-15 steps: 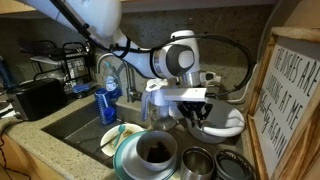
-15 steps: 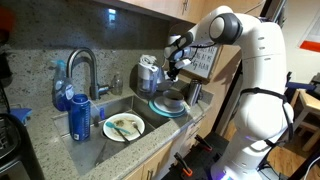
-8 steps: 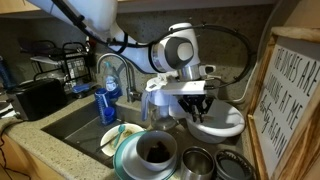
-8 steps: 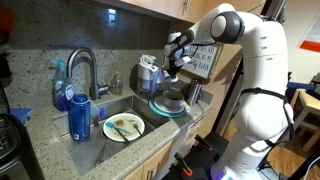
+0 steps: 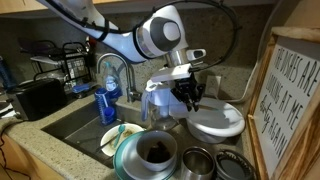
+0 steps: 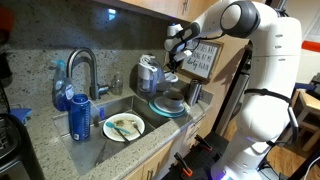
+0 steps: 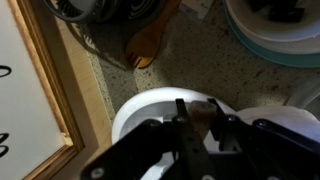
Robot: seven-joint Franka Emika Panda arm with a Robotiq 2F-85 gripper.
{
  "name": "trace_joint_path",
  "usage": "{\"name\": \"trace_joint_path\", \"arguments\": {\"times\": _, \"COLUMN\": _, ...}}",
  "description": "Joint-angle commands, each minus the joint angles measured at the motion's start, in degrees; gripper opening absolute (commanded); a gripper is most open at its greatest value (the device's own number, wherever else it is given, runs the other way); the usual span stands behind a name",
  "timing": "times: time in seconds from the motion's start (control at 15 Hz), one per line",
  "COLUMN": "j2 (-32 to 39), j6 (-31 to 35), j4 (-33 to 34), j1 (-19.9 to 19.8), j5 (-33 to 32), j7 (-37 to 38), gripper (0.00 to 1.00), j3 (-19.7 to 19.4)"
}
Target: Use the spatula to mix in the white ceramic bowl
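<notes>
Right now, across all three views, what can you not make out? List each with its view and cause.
White ceramic bowl: part of its inside; hidden by the gripper in the wrist view.
Framed sign: wording cut off by the right edge in an exterior view.
Steel cup: cut off by the bottom edge there.
</notes>
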Motion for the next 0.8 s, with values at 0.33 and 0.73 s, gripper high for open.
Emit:
{"name": "trace_joint_path", "arguments": {"times": 0.33, "j2": -14.5, "j6": -7.5, "j4": -11.7, "j1": 3.7, "j5": -3.0, "j7": 6.9, "gripper": 0.07, "j3": 1.7}}
{"name": "trace_joint_path", "arguments": {"times": 0.73, "j2": -18.5, "j6": -20.9, "j4": -8.6, "j1": 3.2, "j5": -1.1, "j7": 5.2, "gripper": 0.07, "j3": 3.5}}
